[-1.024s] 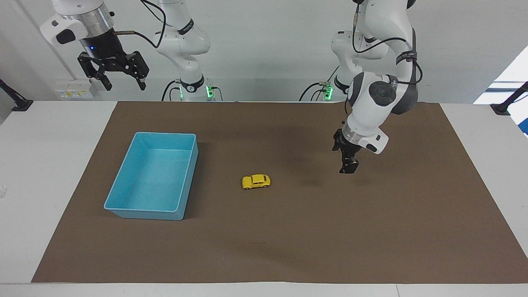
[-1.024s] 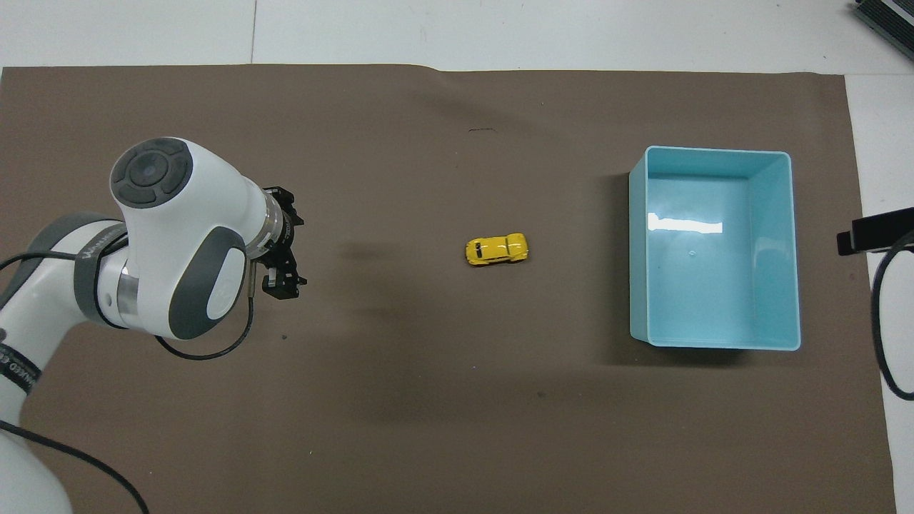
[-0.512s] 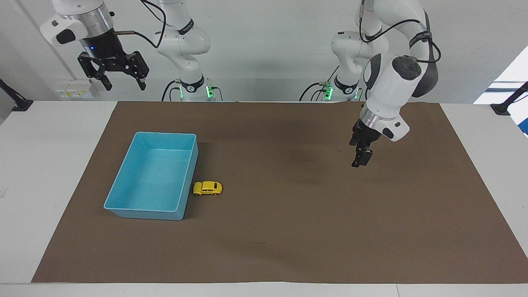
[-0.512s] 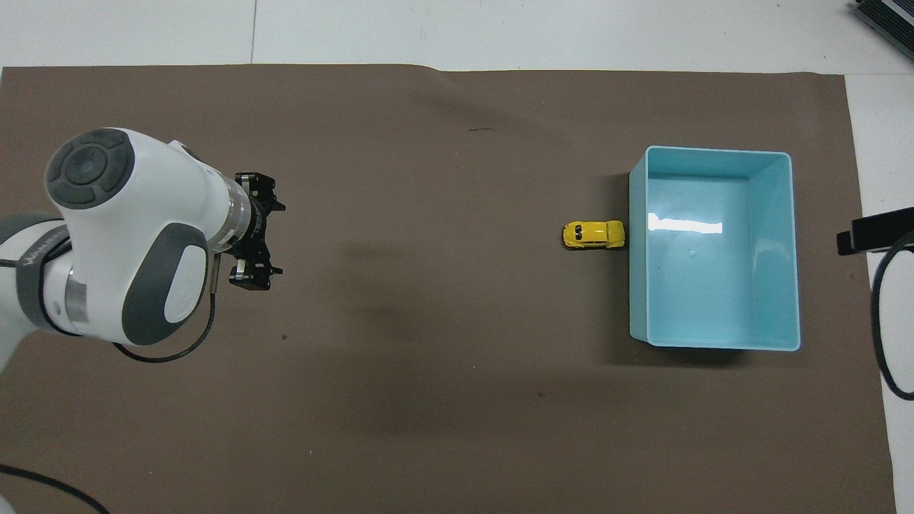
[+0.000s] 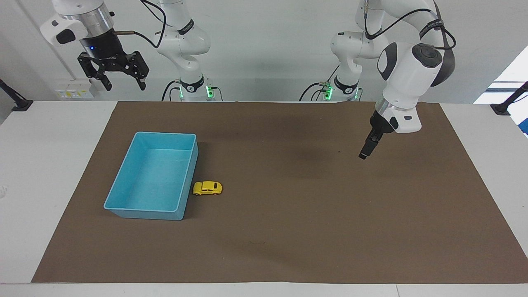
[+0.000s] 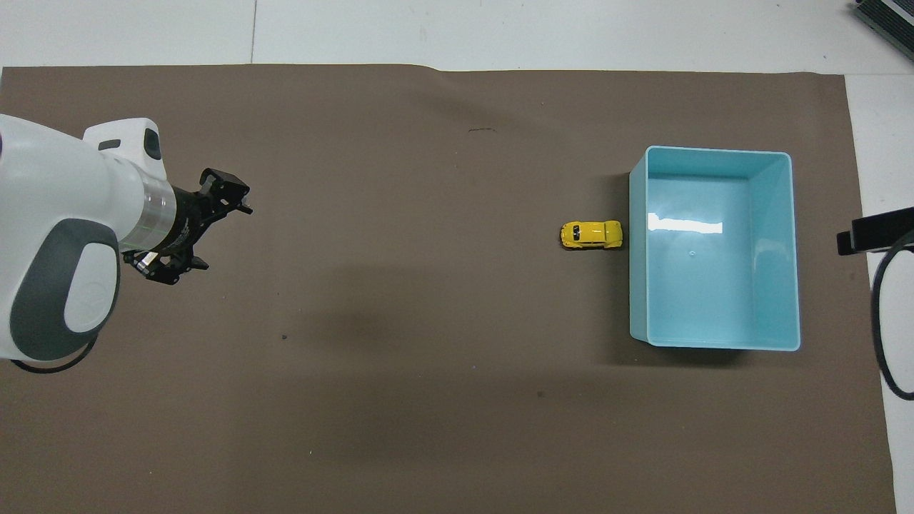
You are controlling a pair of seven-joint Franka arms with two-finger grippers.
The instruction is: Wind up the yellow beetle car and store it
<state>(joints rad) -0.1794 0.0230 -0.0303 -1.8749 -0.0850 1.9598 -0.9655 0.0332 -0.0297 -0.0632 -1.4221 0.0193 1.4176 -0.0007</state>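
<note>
My left gripper [image 5: 363, 156] hangs open and empty over bare brown mat toward the left arm's end of the table, well apart from the yellow beetle car [image 5: 207, 188]. My right gripper [image 5: 113, 70] waits high by its base, jaws spread, holding nothing.

The car stands on its four wheels on the mat, just beside the blue tray [image 5: 123, 181], at the wall that faces the left arm's end; whether its nose touches that wall I cannot tell. It is outside the tray, so storing is not yet done; I judge the step in hand to be the left arm's withdrawal.

A later pick-up calls for a descent over the car, jaws across its narrow body, with clearance from the tray wall.

Materials: the car is a small, rounded, glossy shell with dark windows and black wheels, likely to roll if nudged. The tray is a smooth, rigid, rectangular bin with upright walls and an empty floor. The brown mat [image 5: 288, 231] is matte and flat on the white table [image 5: 41, 165].
</note>
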